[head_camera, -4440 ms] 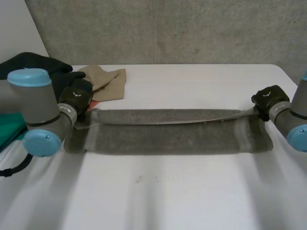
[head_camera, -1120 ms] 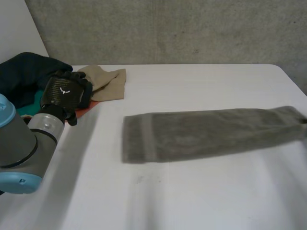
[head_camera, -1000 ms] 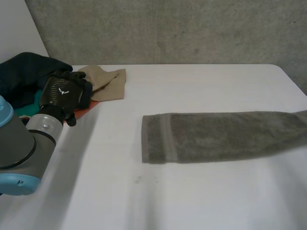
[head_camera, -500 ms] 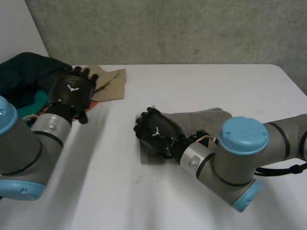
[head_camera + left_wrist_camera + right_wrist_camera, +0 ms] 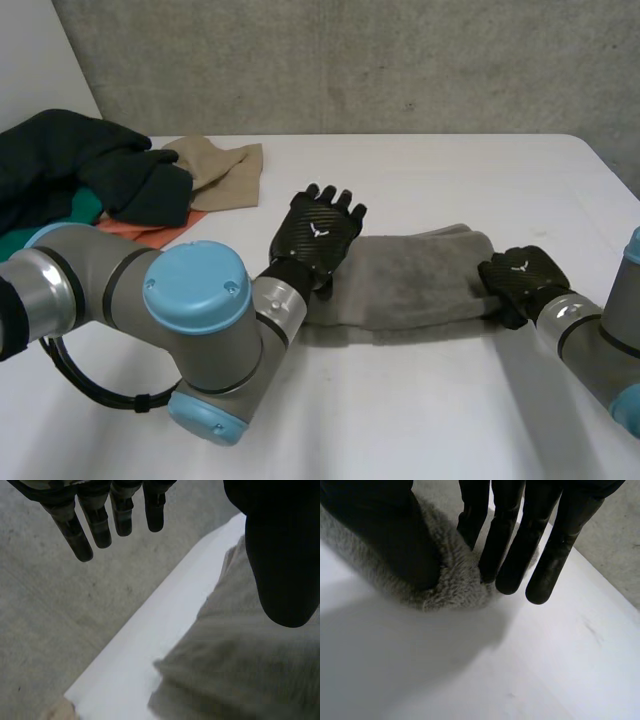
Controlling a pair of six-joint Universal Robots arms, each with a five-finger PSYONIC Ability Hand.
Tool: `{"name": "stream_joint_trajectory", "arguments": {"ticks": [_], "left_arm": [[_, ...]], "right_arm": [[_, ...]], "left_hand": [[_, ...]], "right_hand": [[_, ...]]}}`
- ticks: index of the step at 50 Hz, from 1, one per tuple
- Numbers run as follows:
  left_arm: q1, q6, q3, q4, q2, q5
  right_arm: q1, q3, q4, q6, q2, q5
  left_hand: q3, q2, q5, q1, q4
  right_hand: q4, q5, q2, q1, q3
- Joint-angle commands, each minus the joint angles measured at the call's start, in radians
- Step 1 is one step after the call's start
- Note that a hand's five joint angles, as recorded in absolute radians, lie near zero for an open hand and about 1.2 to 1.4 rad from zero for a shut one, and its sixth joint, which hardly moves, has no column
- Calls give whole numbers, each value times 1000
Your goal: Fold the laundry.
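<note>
Fingers [image 5: 100,527] of my left hand [image 5: 318,235] straight and spread, gripping nothing. The hand sits at the left end of the towel [image 5: 410,285]; thumb [image 5: 280,555] over the cloth, fingertips pointing past it toward the concrete wall [image 5: 350,60]. Cannot tell whether the palm touches the towel.

Right hand [image 5: 522,282] at the towel's right end. Its fingers [image 5: 507,545] close together, thumb [image 5: 395,535] pressed down into the pile — the bunched edge is pinched between thumb and nearest finger. The other fingertips reach just beyond the edge, over bare table [image 5: 420,400].

Towel: grey-brown, folded lengthwise, somewhat rumpled, lying across the table from one hand to the other, right of centre.

Far left corner of the table — a heap, well apart from the towel: dark garment [image 5: 90,165] on top, tan cloth [image 5: 220,170] beside it, a strip of orange-red cloth [image 5: 160,232] and some teal cloth [image 5: 85,212] showing under the dark one.
</note>
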Motion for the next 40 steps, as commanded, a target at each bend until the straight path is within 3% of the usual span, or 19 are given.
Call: {"name": "stream_joint_trajectory", "arguments": {"ticks": [1, 8, 11, 15, 17, 19, 20, 22, 26, 29, 34, 40], "left_arm": [[62, -5, -82, -64, 131, -33], [157, -3, -175, -59, 268, -98], [192, -8, -195, -61, 288, -147], [206, -11, -206, -61, 287, -182], [203, -11, -206, -61, 285, -181], [199, -11, -198, -59, 279, -179], [197, -12, -192, -59, 277, -179], [191, -17, -177, -55, 277, -176], [130, -34, -107, -40, 230, -168], [55, -58, -36, -41, 164, -121], [27, -112, 27, -59, 84, -29], [27, -117, 41, -164, 0, -96]], "right_arm": [[70, -97, -88, -148, 3, 103], [413, -195, -165, -211, -2, 104], [527, -220, -179, -243, 67, 45], [585, -220, -173, -246, 119, -41], [584, -208, -181, -225, 118, -75], [581, -211, -184, -159, 110, -89], [569, -224, -170, -91, 107, -75], [530, -221, -164, -6, 96, -45], [377, -194, -132, 315, -26, 38], [316, -188, -71, 465, -86, 43], [277, -267, 112, 527, -62, 1], [278, -479, 321, 522, 146, -18]], "left_hand": [[9, 19, 0, 19, 12], [9, 19, 0, 19, 12], [9, 19, 0, 19, 12], [6, 16, -3, 16, 9], [6, 16, -3, 16, 9], [6, 16, -3, 16, 9], [6, 16, -3, 16, 9], [0, 11, -9, 10, 3], [6, 16, -3, 16, 9], [9, 19, 0, 19, 12], [18, 28, 9, 28, 21], [23, 34, 15, 33, 27]], "right_hand": [[333, 351, 309, 483, 336], [333, 351, 309, 483, 336], [333, 351, 309, 483, 336], [333, 351, 309, 483, 336], [333, 351, 309, 483, 336], [-203, -186, -228, -53, -200], [-886, -869, -910, -736, -883], [-888, -871, -913, -739, -886], [-888, -871, -913, -739, -886], [-888, -871, -913, -739, -886], [-888, -871, -913, -739, -886], [-888, -871, -913, -739, -886]]}}
